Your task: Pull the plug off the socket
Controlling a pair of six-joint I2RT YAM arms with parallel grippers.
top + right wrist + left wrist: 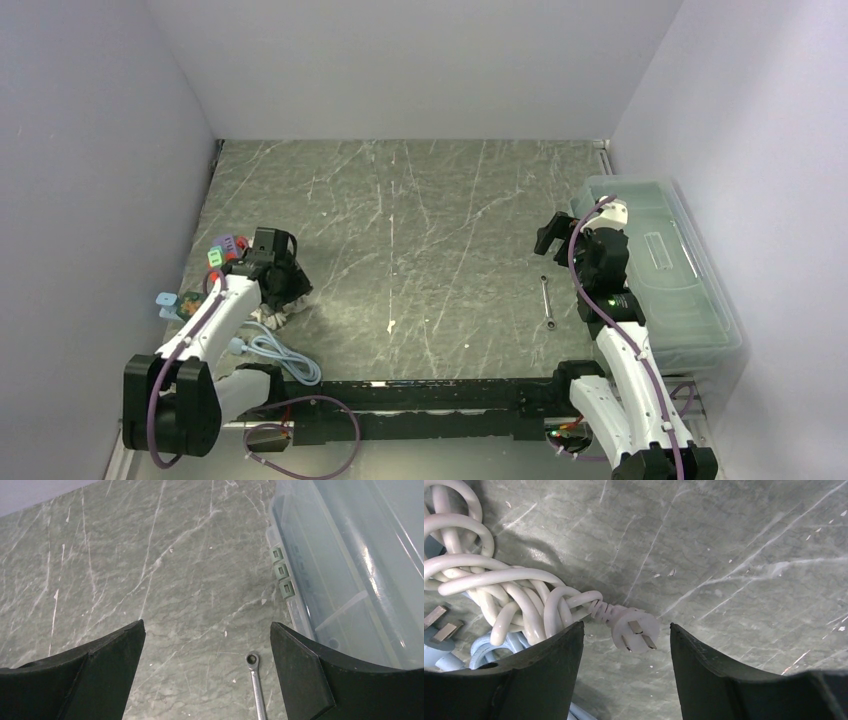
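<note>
The white plug (634, 628) lies on the grey bench (734, 545) with its 3 flat prongs bare and in no socket. It sits between the left fingers (549, 670), which are spread apart and not touching it. Its tangled cord (499, 587) lies just beside. The right fingers (100, 675) are spread too, above a ratchet wrench (257, 687) near a clear plastic box (350, 555).

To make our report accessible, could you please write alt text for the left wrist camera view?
A white plug with bare prongs lies loose on the grey marbled table, between the open black fingers of the left hand. Its cord runs left into a tangled white coil.
</note>
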